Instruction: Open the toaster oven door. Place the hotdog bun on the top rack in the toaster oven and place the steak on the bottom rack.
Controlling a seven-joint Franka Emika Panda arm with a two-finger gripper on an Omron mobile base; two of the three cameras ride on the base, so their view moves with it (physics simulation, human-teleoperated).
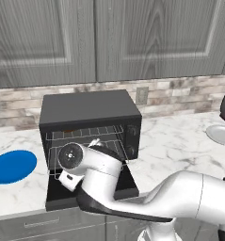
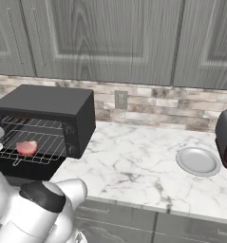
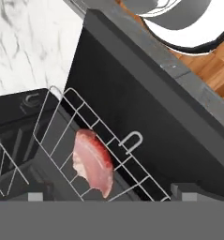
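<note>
- The toaster oven [image 1: 88, 110] sits on the white marble table [image 2: 134, 166] against the brick backsplash; its toaster oven door [image 3: 146, 126] is dropped flat, hanging out over the table's front edge
- The steak [image 3: 92, 161], pinkish-red, lies on the bottom rack [image 3: 132, 176], which is pulled forward over the open door; its little wire loop sticks out just beside the meat
- The top rack [image 1: 83, 134] spans the cavity above it; from the right base view the steak [image 2: 27, 147] shows on the lower grid
- The tool [image 3: 108, 197] hovers right over the steak, fingers wide apart and gripping nothing; one dark fingertip [image 3: 36, 197] peeks up on each side
- A blue plate [image 1: 12, 165] rests on the table left of the oven; a grey plate [image 2: 198, 161] lies well off to the right, near a dark appliance [image 2: 226, 140]
</note>
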